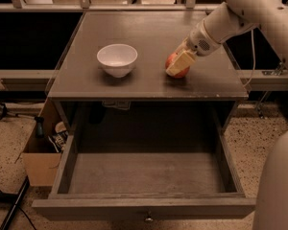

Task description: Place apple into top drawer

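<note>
The apple (171, 60) is small and red and sits on the cabinet top (149, 30), right of centre. My gripper (178, 66) comes down from the upper right and is right at the apple, covering most of its front. The apple rests on the surface. The top drawer (144, 207) is pulled wide open below the top, its inside bare, with a small round knob (148, 219) on the front panel.
A white bowl (117, 59) stands on the cabinet top to the left of the apple. A brown cardboard box (38, 163) with odds and ends sits on the floor left of the drawer. My arm's white body fills the right edge.
</note>
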### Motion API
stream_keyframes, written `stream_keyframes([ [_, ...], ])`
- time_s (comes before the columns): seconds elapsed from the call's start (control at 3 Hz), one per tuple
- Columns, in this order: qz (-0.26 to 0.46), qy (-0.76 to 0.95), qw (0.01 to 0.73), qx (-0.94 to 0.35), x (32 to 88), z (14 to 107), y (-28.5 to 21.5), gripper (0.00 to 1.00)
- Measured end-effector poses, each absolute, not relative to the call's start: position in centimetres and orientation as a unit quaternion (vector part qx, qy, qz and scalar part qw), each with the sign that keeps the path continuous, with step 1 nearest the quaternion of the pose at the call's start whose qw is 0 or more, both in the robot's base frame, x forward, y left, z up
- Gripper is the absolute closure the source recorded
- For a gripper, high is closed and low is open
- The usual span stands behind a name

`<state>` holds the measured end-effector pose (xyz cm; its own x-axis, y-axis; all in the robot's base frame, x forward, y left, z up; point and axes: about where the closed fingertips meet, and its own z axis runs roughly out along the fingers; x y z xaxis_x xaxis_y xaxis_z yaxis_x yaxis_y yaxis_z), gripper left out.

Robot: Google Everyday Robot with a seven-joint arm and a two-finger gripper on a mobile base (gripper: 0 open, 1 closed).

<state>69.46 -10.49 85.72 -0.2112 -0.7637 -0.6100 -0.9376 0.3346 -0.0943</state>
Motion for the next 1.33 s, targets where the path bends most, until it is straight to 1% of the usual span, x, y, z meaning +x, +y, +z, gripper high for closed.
stream_keyframes([
  [0.33, 0.150, 0.764, 0.290, -0.557, 69.5, 85.7, -10.5, 0.86],
  [0.67, 0.150, 0.764, 0.290, -0.557, 69.5, 85.7, -10.5, 1.00],
  [1.33, 0.140, 0.763, 0.288, -0.561, 68.9, 87.4, -11.1, 1.00],
])
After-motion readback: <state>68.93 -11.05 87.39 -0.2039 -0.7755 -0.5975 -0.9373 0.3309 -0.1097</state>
